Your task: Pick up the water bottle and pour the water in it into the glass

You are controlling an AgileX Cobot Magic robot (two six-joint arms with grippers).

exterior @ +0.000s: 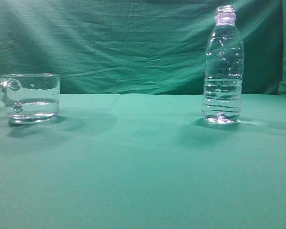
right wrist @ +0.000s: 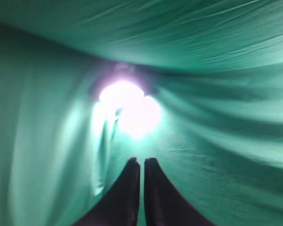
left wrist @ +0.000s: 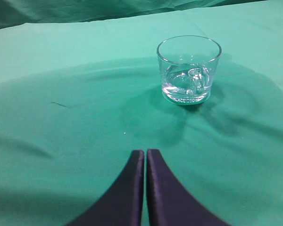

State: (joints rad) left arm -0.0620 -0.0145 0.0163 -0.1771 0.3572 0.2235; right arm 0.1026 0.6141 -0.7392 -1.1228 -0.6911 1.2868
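Clear unlabelled water bottle stands upright.

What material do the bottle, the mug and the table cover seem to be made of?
The water bottle looks like thin clear plastic: ribbed, dented walls and a threaded neck. The glass seems real glass: thick base, smooth glossy wall, solid loop handle. The table cover appears to be matte green cloth with soft wrinkles.

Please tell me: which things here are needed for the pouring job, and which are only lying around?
Needed: water bottle, glass, water.
Not needed: green cloth on the table and behind it; nothing else lies about.
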